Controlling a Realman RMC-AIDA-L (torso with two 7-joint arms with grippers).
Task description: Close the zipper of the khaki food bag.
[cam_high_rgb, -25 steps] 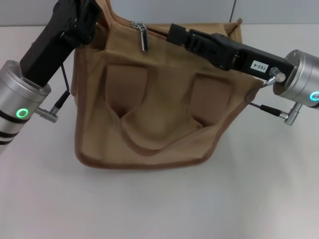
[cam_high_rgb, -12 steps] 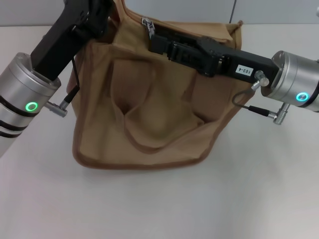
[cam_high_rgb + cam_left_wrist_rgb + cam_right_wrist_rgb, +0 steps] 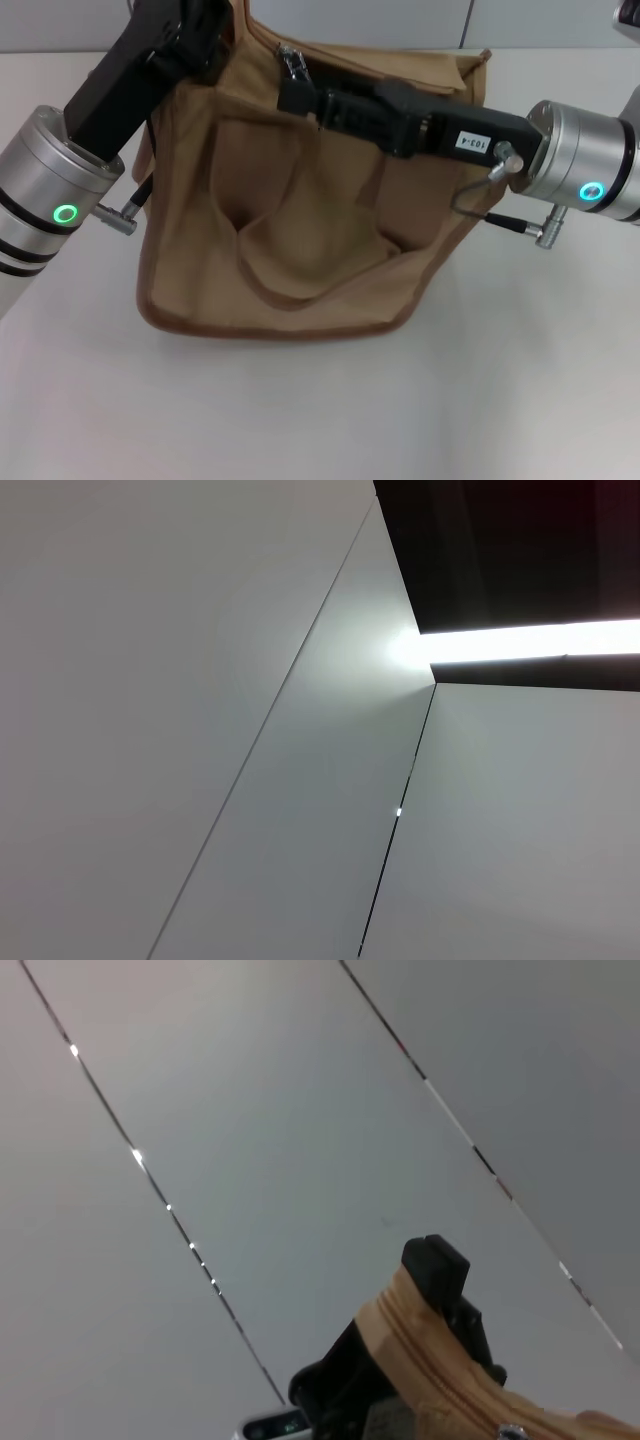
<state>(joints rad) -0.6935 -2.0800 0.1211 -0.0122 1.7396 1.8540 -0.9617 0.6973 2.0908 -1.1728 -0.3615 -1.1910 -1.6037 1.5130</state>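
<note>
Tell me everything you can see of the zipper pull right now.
The zipper pull is a small shiny silver metal tab at the top rear edge of the khaki food bag, toward the robot's left end of the opening. It stands roughly upright, slightly tilted, right at the tip of the right gripper, which reaches along the bag's top. Whether the gripper actually pinches it cannot be told. The left gripper holds the bag's left top corner.
</note>
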